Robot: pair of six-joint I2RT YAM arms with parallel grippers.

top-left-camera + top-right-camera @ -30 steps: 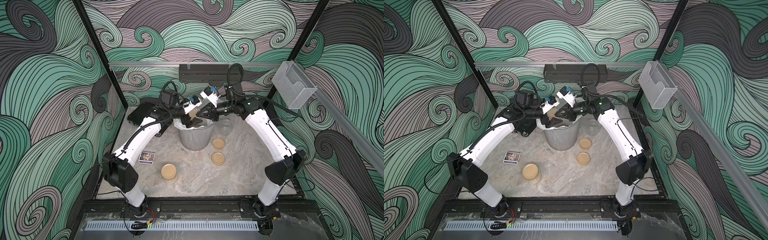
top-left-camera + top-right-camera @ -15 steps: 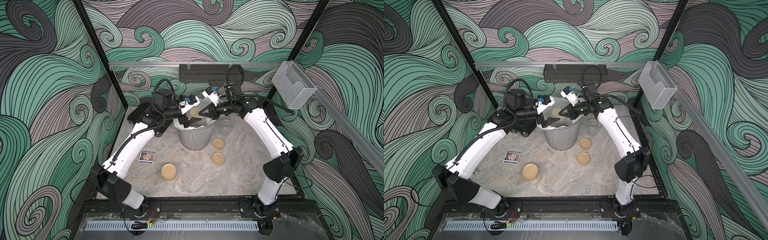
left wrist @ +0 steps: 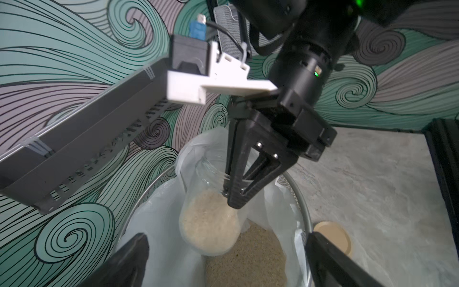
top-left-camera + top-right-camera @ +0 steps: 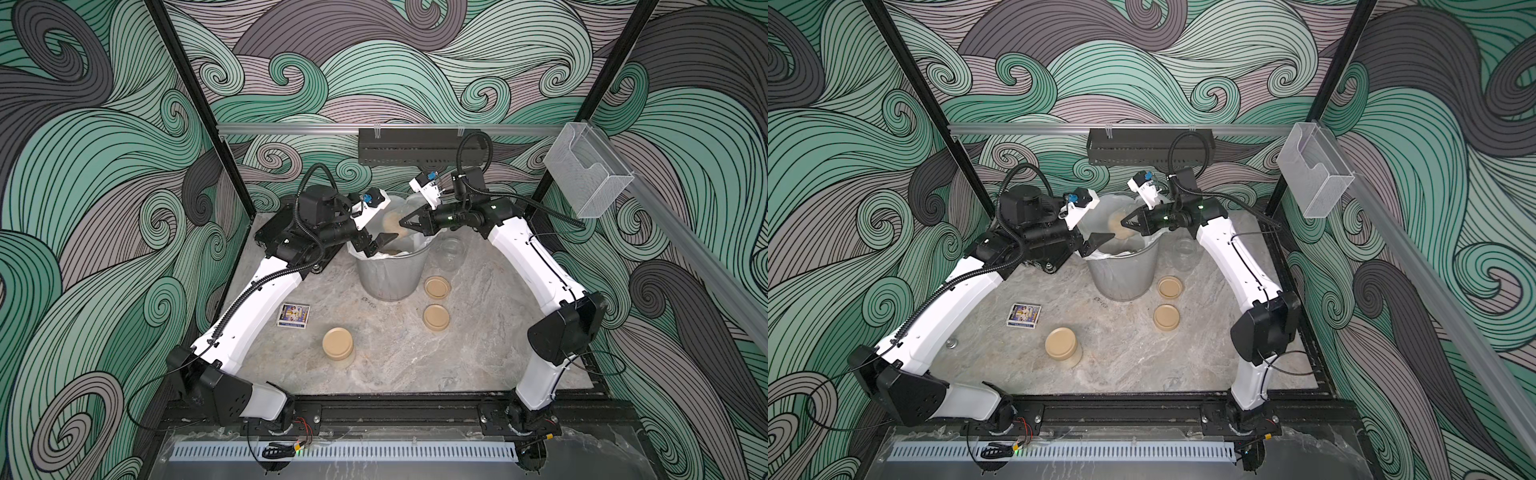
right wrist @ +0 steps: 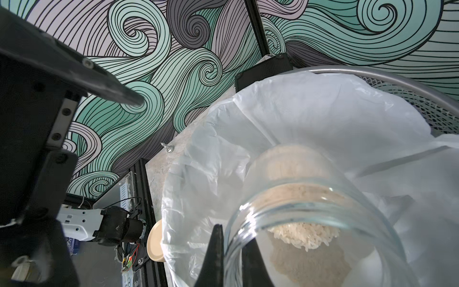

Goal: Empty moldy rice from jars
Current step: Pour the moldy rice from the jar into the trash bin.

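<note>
**Q:** What sits in the middle of both top views?

**A:** A silver mesh wastebasket (image 4: 390, 274) with a white liner (image 5: 298, 119). It stands on a grey marbled tabletop (image 4: 395, 365), just above the centre of the frame. Two white-and-black arms reach over it, one from the lower left and one from the lower right.

**Q:** What is the right gripper doing?

**A:** The right gripper (image 4: 401, 222), just right of centre, is clamped on the glass rim of an open jar (image 3: 208, 223). The jar hangs tilted above the liner's opening, with its mouth towards the gripper.

**Q:** Where is the moldy rice?

**A:** The moldy rice (image 5: 303, 233), pale grains, lies inside the held jar. In the left wrist view it is gathered at the jar's closed end. A tan grain heap (image 3: 248, 256) lies at the bottom of the liner.

**Q:** And the left gripper?

**A:** The left gripper (image 4: 376, 244) is at the wastebasket's left rim, left of centre. Its jaws are spread and hold nothing, and it is apart from the jar.

**Q:** What else is on the tabletop?

**A:** A lidded jar (image 4: 338, 343) stands upright below centre. An empty jar (image 4: 451, 248) with no lid stands just right of the wastebasket. Below it lie an upper lid (image 4: 437, 286) and a lower lid (image 4: 436, 317), both tan and flat. A small printed box (image 4: 294, 316) lies to the upper left of the lidded jar.
</note>
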